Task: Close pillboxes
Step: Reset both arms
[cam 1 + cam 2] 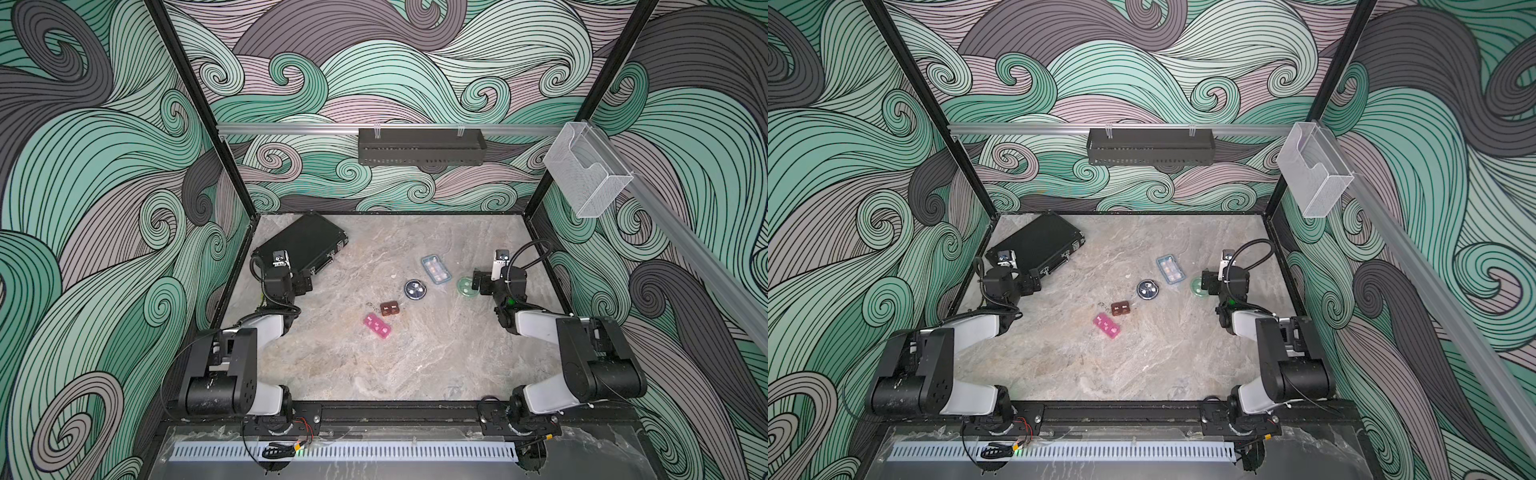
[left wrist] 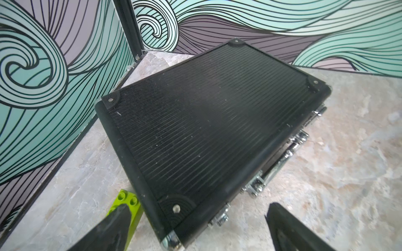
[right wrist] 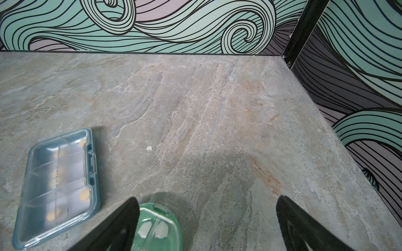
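Observation:
Five pillboxes lie mid-table in both top views: pink strip [image 1: 377, 326], brown block [image 1: 390, 308], dark-blue round [image 1: 415, 289], light-blue rectangle [image 1: 436, 269] and green round [image 1: 466, 286]. My right gripper [image 1: 478, 283] hovers open just beside the green one. In the right wrist view the green pillbox [image 3: 159, 228] sits against one finger, and the light-blue pillbox [image 3: 58, 184] has its clear lid lying flat. The right gripper [image 3: 206, 197] holds nothing. My left gripper [image 1: 304, 284] is open at the black case, far from the pillboxes, and it [image 2: 198, 206] is empty.
A large black latched case [image 1: 305, 245] lies at the back left; its near corner sits between the left fingers [image 2: 282, 228]. A lime-green toy brick [image 2: 127, 200] rests beside the case [image 2: 206, 130]. Patterned walls enclose the table on three sides.

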Robot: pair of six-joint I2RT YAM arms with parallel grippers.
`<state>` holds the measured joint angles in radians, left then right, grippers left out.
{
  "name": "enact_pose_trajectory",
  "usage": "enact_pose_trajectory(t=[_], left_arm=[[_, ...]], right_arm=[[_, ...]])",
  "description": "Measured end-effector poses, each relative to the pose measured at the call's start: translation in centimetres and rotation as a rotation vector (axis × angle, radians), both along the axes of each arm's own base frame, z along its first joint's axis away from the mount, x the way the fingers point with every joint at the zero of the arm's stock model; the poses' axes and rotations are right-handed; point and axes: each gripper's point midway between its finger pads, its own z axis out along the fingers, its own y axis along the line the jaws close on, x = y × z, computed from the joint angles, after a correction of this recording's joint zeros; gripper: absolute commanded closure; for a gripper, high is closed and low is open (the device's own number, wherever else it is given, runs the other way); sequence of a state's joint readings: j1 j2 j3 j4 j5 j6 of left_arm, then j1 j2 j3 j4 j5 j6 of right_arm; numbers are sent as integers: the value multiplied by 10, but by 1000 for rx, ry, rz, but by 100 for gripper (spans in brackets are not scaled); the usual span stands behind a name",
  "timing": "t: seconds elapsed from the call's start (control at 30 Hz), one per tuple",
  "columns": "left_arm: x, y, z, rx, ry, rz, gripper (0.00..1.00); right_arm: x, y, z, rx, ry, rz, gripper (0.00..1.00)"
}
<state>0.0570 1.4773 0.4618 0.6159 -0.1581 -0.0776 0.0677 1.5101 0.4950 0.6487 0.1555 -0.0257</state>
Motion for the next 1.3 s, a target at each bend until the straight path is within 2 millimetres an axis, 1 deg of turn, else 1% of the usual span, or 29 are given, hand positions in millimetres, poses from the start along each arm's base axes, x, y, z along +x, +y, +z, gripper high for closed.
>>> enact_pose_trajectory(t=[0.07, 0.13, 0.2, 0.3, 0.33, 0.6, 1.3], left_arm=[[-5, 1, -20, -13, 50, -6, 1], [-9, 0, -28, -20, 67, -13, 1], [-8, -2, -27, -24, 62, -20, 1], [-4, -3, -22, -25, 39, -27, 1], [-4, -3, -21, -27, 35, -30, 2], [-2, -2, -18, -29, 22, -31, 1], [-2, -2, -18, -29, 20, -30, 1]], right_arm=[[0, 0, 1, 1, -6, 0, 1], [-1, -1, 2, 8, -25, 3, 1], [-5, -5, -2, 17, -45, 1, 1], [-12, -7, -16, 20, -17, 0, 1], [-13, -7, -17, 21, -18, 2, 1], [-9, -5, -10, 27, -51, 13, 1], [-9, -4, -9, 29, -55, 19, 1]])
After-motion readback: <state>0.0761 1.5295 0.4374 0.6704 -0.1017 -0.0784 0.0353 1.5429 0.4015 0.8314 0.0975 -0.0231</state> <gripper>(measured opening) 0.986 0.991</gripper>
